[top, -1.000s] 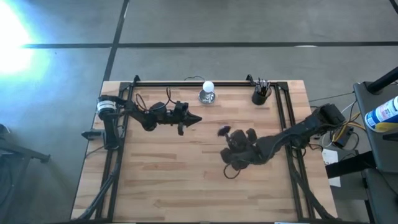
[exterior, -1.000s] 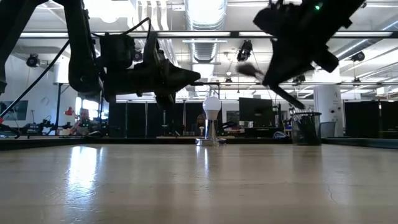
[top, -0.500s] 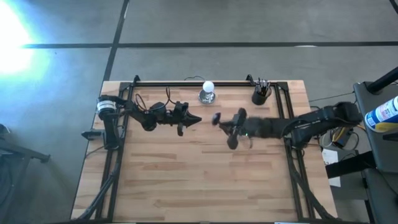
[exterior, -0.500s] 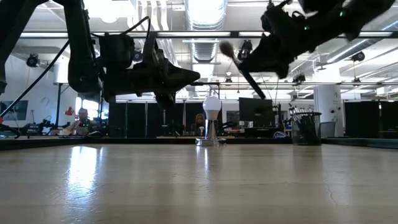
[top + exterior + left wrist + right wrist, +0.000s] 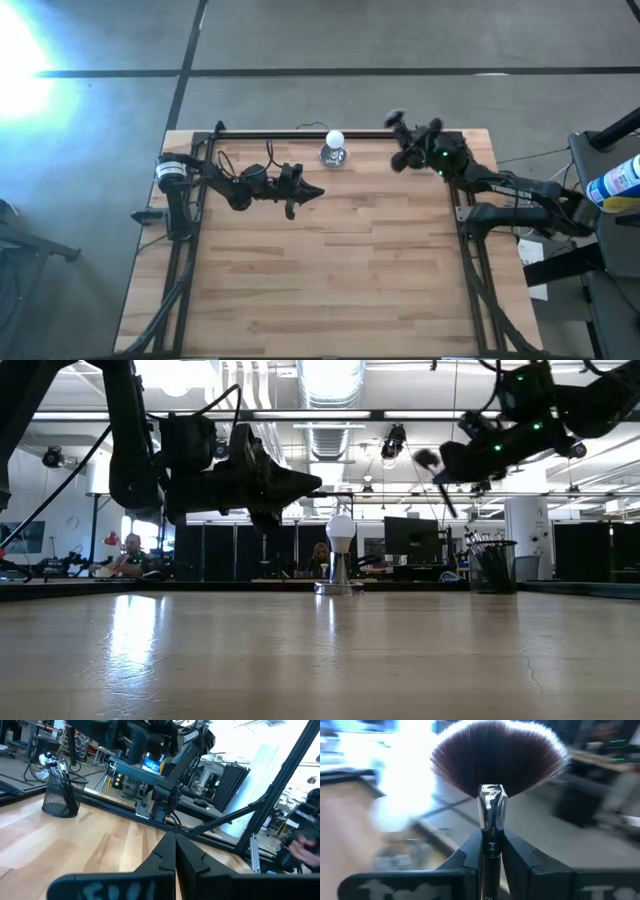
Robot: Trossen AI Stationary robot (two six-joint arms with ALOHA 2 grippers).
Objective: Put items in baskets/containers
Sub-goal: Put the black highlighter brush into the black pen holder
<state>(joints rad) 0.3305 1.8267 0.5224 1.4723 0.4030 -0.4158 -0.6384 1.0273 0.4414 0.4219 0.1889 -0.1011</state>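
The fan brush (image 5: 492,770) was pinched between the fingers of the right pincer (image 5: 412,150), head up, above the far right corner of the surface (image 5: 330,260), close over the black cup (image 5: 490,565) with the other brushes. Half a second before, it was nearer the middle, so the drop seemed near. The left pincer (image 5: 312,191), pressed together, waited above the surface's left part.

Fan-headed brush (image 5: 492,785) aloft above black mesh cup (image 5: 490,566) of brushes.
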